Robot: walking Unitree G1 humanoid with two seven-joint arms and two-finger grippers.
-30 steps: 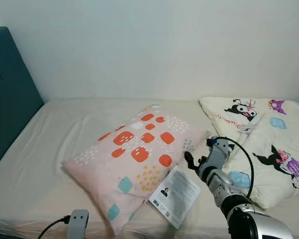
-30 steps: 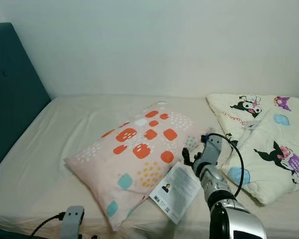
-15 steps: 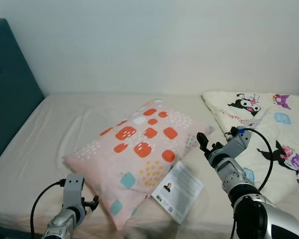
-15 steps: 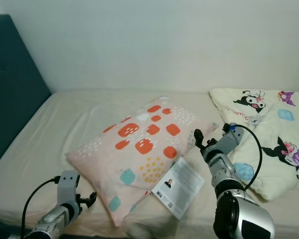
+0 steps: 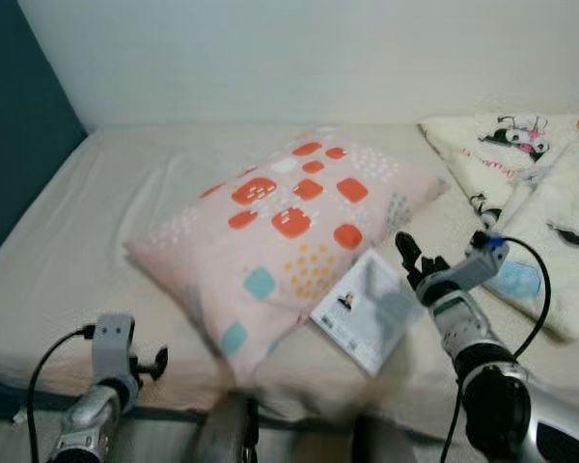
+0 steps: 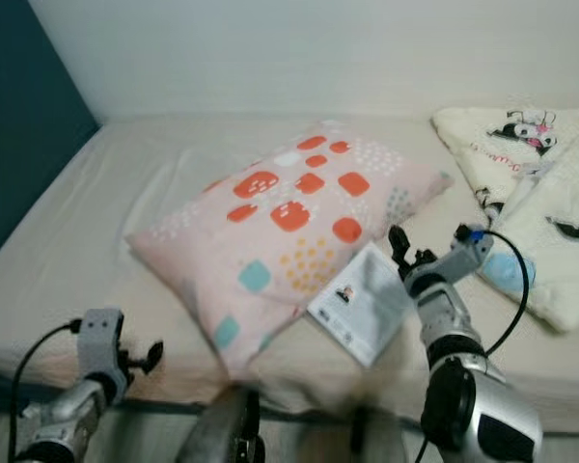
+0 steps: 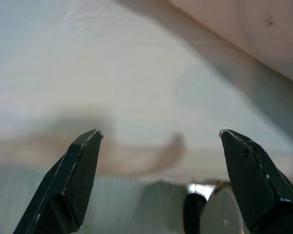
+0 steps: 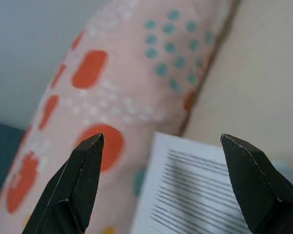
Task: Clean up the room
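A pink pillow (image 5: 289, 212) with orange and teal spots lies askew in the middle of the cream bed (image 5: 87, 241). A white book (image 5: 367, 309) rests flat on the sheet against the pillow's near right corner. My right gripper (image 5: 412, 258) hovers open just right of the book, its fingers (image 8: 83, 180) aimed at the book (image 8: 195, 195) and the pillow (image 8: 117, 87). My left gripper (image 5: 154, 365) is open low at the bed's front left edge, its fingers (image 7: 73, 175) over bare sheet near the pillow's corner (image 7: 254, 29).
A cream cartoon-print blanket (image 5: 545, 193) is bunched at the bed's right side. A dark teal headboard (image 5: 19, 116) stands at the left. A white wall (image 5: 318, 48) runs behind the bed. Blurred parts of my body (image 5: 232, 434) show below the front edge.
The camera has tilted down and moved nearer the bed. My right gripper has shifted from beside the pillow's right corner to beside the book. My left gripper has risen into view at the front left.
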